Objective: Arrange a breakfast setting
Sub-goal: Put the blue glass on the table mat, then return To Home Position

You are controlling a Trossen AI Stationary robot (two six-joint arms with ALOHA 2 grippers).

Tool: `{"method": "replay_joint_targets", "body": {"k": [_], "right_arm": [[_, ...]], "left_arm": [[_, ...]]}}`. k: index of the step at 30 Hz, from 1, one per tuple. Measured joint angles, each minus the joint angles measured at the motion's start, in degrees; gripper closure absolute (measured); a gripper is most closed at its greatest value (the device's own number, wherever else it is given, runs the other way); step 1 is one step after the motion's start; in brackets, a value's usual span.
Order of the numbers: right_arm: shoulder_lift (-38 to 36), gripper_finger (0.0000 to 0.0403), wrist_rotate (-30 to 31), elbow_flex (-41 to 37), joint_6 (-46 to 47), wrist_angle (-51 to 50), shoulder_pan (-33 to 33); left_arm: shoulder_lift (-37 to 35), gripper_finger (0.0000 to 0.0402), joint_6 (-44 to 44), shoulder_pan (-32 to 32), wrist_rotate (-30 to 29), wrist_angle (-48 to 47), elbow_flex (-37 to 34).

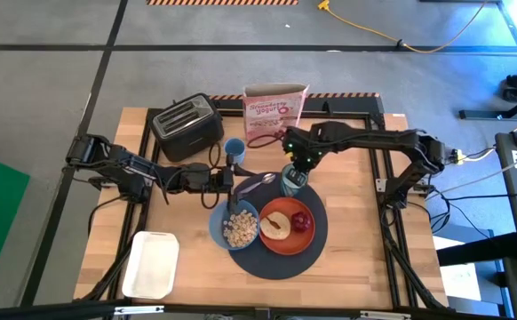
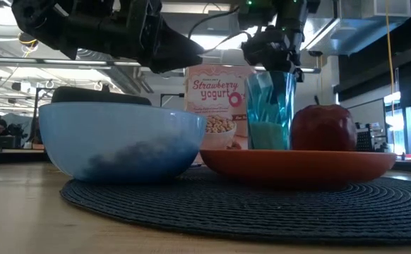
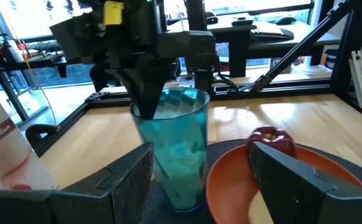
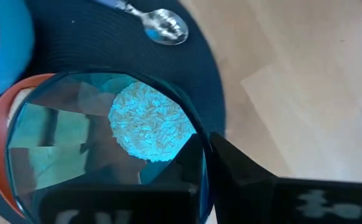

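The dark-grey mat [image 1: 281,258] carries the blue bowl [image 1: 221,229] with cereal [image 1: 239,229] and the orange plate [image 1: 287,238] with toast [image 1: 274,224] and a red apple [image 1: 302,220]. The metal spoon [image 1: 258,184] lies on the mat's far edge. My right gripper [image 1: 296,167] points down from above, shut on the translucent green cup [image 1: 294,180], which has something pale in its bottom. My left gripper [image 1: 230,182] stands open and level just left of the spoon, facing the cup, with nothing between its fingers. My right gripper pinches the cup's rim [image 3: 145,107] between its two fingers, one finger [image 4: 190,165] inside the cup and one outside. The fingers come from above, pointing down. The cup stays upright at the mat's far edge; whether its base rests there, I cannot tell.
A black toaster [image 1: 187,126], a strawberry yogurt cereal box [image 1: 274,111] and a small blue cup [image 1: 234,149] stand at the back of the table. A white tray [image 1: 152,264] lies at the near left. Bare wood shows right of the mat [image 1: 356,222].
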Motion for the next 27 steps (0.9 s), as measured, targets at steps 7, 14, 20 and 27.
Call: {"method": "replay_joint_targets", "body": {"k": [7, 14, 20, 27], "right_arm": [[0.0, 0.0394, 3.2, 0.0, -0.9, 0.3, -0.1], [0.0, 0.0315, 3.4, 0.0, -2.4, 0.6, -0.1], [-0.1, 0.0200, 2.9, 0.0, -2.4, 1.6, -0.1], [-5.0, 0.0129, 4.9, 0.0, -1.3, 2.7, 0.3]], "left_arm": [[0.0, 0.0139, 0.0, 0.0, 0.0, 0.0, 0.0], [0.0, 0.0139, -0.1, 0.0, 0.0, -0.1, 0.0], [0.0, 0.0139, -2.9, 0.0, 0.0, -0.1, 0.0], [-2.9, 0.0139, -2.6, 0.0, -0.1, -1.5, 0.0]]}}
